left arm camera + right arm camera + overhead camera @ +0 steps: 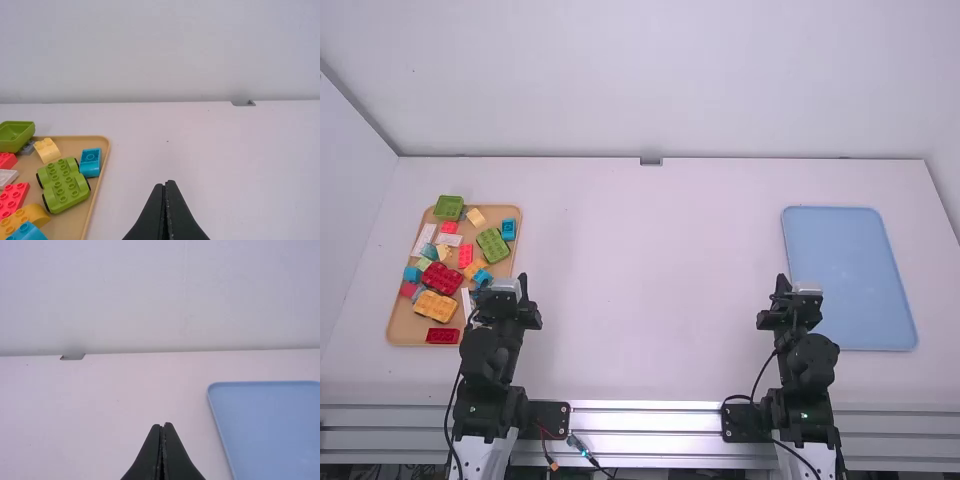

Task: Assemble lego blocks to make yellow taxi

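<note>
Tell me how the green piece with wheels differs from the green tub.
The wheeled piece has rows of studs on top; the green tub has a raised rim around a hollow. The wheeled piece has black wheels; the green tub shows none. Both are green, in the tan tray.

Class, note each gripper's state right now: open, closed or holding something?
Left gripper: closed, fingers together, holding nothing.
Right gripper: closed, fingers together, holding nothing.

A white table (pixel 650 300) lies between a pale wall (pixel 650 80) with a grey fitting (pixel 651 161) at its foot and metal rails (pixel 645 421).
</note>
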Robot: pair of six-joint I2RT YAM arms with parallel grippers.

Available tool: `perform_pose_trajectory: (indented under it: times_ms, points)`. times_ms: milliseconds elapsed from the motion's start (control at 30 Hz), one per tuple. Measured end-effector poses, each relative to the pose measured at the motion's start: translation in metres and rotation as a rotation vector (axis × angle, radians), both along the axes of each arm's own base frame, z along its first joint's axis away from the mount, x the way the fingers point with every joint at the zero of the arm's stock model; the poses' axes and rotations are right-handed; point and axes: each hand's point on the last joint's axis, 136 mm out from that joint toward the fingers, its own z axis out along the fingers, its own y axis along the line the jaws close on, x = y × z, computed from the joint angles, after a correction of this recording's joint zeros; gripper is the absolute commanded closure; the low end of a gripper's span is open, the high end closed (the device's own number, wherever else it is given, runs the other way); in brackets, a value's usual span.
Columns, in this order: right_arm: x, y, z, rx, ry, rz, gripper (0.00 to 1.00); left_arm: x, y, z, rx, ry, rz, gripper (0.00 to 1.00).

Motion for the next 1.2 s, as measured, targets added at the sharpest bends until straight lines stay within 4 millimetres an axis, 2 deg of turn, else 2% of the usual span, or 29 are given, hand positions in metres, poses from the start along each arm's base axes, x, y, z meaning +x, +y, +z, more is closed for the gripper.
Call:
perform_pose_trajectory:
  times_ms: [267, 467, 667, 733, 800, 833, 933, 1200]
  points:
    - [0.000, 0.000, -0.001, -0.002, 0.003, 0.001, 0.97, 0.000, 0.000, 0.000, 0.000, 0.000, 0.000, 0.97]
    - [0.002, -0.001, -0.007, -0.006, 0.055, -0.002, 0.91, 0.002, 0.001, -0.006, 0.001, 0.038, 0.008, 0.91]
    - [0.004, -0.001, 0.015, -0.019, 0.062, -0.004, 0.84, 0.003, 0.004, 0.009, 0.002, 0.058, 0.023, 0.84]
    - [0.008, -0.002, 0.033, -0.030, 0.075, -0.006, 0.77, 0.004, 0.007, 0.021, -0.002, 0.087, 0.041, 0.77]
    - [0.008, -0.002, 0.033, -0.030, 0.075, -0.006, 0.77, 0.004, 0.007, 0.021, -0.002, 0.087, 0.041, 0.77]
    - [0.016, -0.001, 0.051, -0.040, 0.092, -0.002, 0.70, 0.007, 0.012, 0.034, -0.016, 0.124, 0.074, 0.70]
    - [0.016, -0.001, 0.051, -0.042, 0.092, -0.003, 0.70, 0.007, 0.012, 0.035, -0.017, 0.126, 0.075, 0.70]
    - [0.041, 0.005, 0.090, -0.074, 0.125, 0.018, 0.54, 0.020, 0.021, 0.064, -0.024, 0.183, 0.136, 0.54]
